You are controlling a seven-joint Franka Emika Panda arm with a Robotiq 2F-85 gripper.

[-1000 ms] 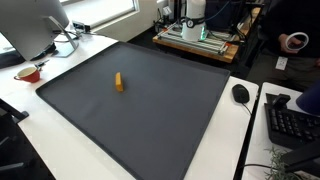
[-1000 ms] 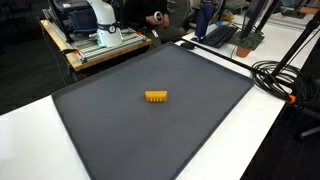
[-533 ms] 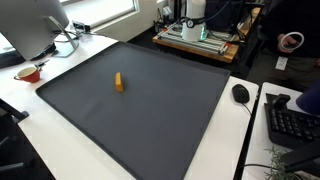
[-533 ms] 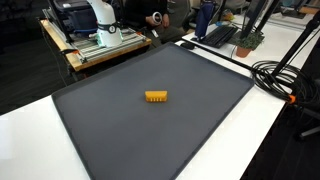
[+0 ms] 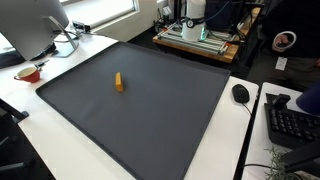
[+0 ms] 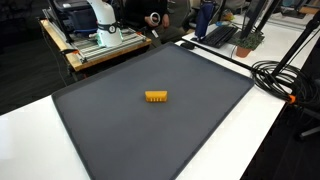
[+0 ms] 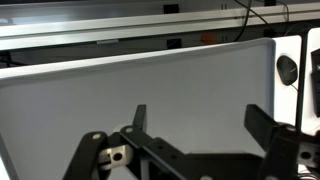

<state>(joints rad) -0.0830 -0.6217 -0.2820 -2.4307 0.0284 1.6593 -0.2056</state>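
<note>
Small orange rectangular block (image 5: 118,81) is sitting by itself on the dark grey mat (image 5: 150,130), a bit left of centre in an exterior view.
Your gripper (image 7: 197,122) is hanging over the mat with its jaws spread wide and holding nothing; the block isn't showing in the wrist view. It's looking light, stiff and maybe a little slick, so I'd be pinching it mid-length across the narrow sides.

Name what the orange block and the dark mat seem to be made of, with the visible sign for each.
Block: probably plastic, possibly painted wood. Its yellow-orange colour is even and its edges are straight, but it is too small to tell the finish. Mat: likely rubber or foam with a matte finish. It is dark grey, lies flat and shows no glare.
</note>
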